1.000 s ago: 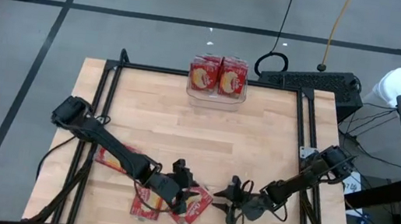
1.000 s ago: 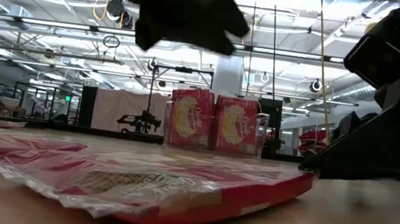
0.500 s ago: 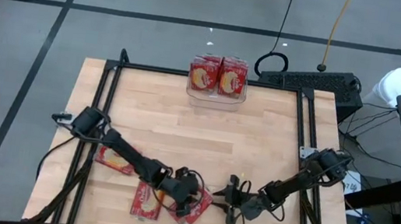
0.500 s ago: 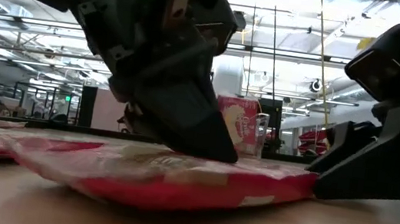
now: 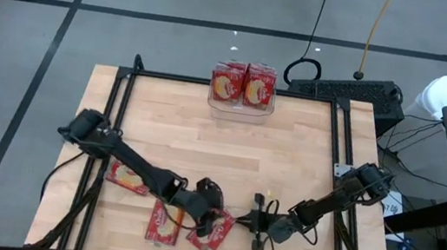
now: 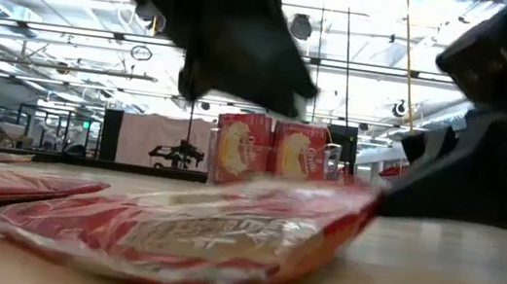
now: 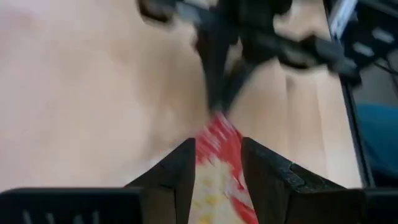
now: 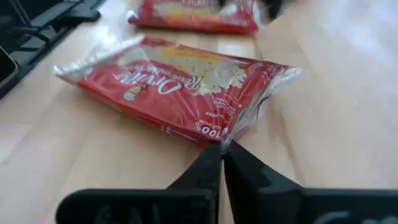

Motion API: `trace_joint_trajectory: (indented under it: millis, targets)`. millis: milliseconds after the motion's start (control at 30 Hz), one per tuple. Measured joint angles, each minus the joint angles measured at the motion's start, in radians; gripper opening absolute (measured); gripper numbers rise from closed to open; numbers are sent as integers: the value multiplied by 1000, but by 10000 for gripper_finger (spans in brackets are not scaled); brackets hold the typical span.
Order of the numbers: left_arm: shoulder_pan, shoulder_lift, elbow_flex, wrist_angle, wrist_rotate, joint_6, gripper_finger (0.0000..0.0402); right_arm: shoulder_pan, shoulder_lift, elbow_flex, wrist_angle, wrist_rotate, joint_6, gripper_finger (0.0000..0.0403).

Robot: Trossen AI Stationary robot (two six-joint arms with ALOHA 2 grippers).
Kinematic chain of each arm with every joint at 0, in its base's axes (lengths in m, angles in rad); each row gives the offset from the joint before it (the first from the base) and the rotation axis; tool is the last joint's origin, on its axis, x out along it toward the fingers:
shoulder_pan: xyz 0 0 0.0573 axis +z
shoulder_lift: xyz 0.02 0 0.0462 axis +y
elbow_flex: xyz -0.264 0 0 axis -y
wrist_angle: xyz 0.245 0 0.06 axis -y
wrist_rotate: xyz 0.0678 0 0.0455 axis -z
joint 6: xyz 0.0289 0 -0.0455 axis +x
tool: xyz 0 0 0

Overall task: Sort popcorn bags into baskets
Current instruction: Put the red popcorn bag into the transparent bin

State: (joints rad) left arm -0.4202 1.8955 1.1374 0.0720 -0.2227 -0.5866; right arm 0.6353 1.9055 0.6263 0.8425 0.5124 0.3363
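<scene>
A red popcorn bag (image 5: 213, 233) lies near the table's front edge, between my two grippers. My right gripper (image 8: 222, 150) comes from the table's right and is shut on the bag's near end. My left gripper (image 5: 210, 205) hovers open just above the bag's other half. In the left wrist view its fingers stand on either side of the bag (image 7: 217, 158) without touching it. The clear basket (image 5: 241, 108) stands at the far edge with two bags upright in it. My right gripper pinches the sealed edge at the bag's right end, by a corner (image 8: 219, 138), between its two fingertips. The fingers come nearly level from the table's right. That end (image 6: 354, 199) is raised off the table, and the bag's left end (image 6: 46, 228) rests on the wood.
Two more red bags lie flat at the front left, one (image 5: 161, 224) beside the held bag and one (image 5: 127, 177) under the left arm. Black frame rails (image 5: 114, 127) run along the table's sides. Bare wood lies between the grippers and the basket.
My left gripper dropped onto the bag half a second ago and has since risen clear of it. My right gripper has rolled and shut on the bag's right end. That end now stands higher than before, while the left end stays on the table.
</scene>
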Motion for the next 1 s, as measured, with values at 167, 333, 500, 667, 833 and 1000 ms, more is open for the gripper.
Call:
trace_joint_trajectory:
  millis: [167,333,500,667,833,1000]
  targets:
    - [-23,-114,0,-22,-184,140,134,-6,-59,0,-22,9,-119,2]
    - [-14,-156,1,-52,-178,209,137,-26,-126,0,-34,13,-258,1]
    - [18,-159,1,-118,-170,201,179,-59,-191,0,-40,14,-406,0]
    - [36,-159,1,-151,-160,189,247,-94,-258,0,-89,13,-482,0]
    - [51,-159,1,-162,-72,200,287,-119,-314,0,-125,11,-534,0]
    - [79,-160,1,-224,-89,212,284,-137,-350,0,-162,11,-549,0]
